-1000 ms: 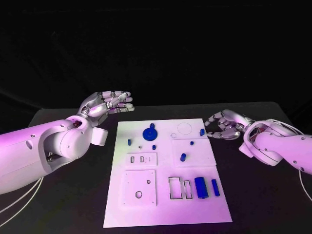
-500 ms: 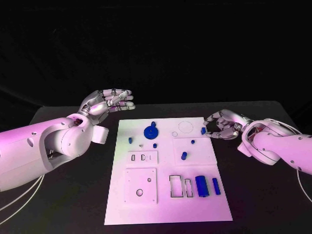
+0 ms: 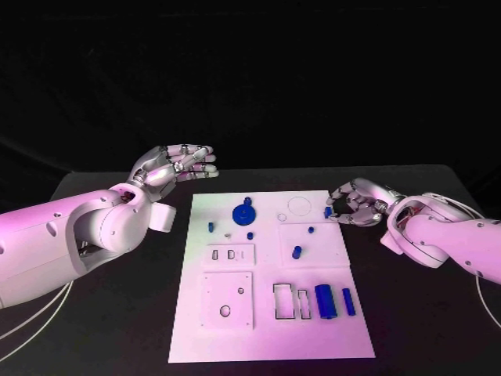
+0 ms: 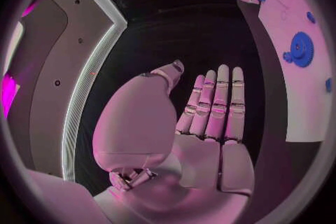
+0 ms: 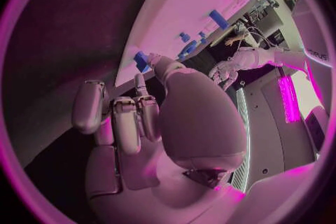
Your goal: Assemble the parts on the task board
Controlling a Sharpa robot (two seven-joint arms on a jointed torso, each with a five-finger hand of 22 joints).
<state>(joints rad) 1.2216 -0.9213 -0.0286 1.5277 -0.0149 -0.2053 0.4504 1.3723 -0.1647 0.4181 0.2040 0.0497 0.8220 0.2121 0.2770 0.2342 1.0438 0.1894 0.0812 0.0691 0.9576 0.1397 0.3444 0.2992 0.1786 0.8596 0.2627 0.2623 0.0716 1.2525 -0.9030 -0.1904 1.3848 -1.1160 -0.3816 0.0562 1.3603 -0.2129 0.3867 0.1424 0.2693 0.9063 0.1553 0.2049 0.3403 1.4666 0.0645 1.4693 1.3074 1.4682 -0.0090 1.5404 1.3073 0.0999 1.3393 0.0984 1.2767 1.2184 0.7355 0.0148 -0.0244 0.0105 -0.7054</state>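
- The task board (image 3: 271, 274) lies mid-table; its blue parts, among them a gear (image 3: 242, 212), sit on it.
- The left hand (image 3: 174, 164) hovers off the board's far left corner, fingers straight, side by side, holding nothing.
- The right hand (image 3: 357, 202) is at the board's far right edge, fingers curled, a fingertip touching a small blue part (image 3: 327, 211); whether it grips it I cannot tell.

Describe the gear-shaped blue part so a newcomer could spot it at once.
Start at the white task board in the middle of the black table, then look to its far half, on the side toward the left hand. The blue gear lies there, a round, flat disc, far wider than the small blue pieces around it.
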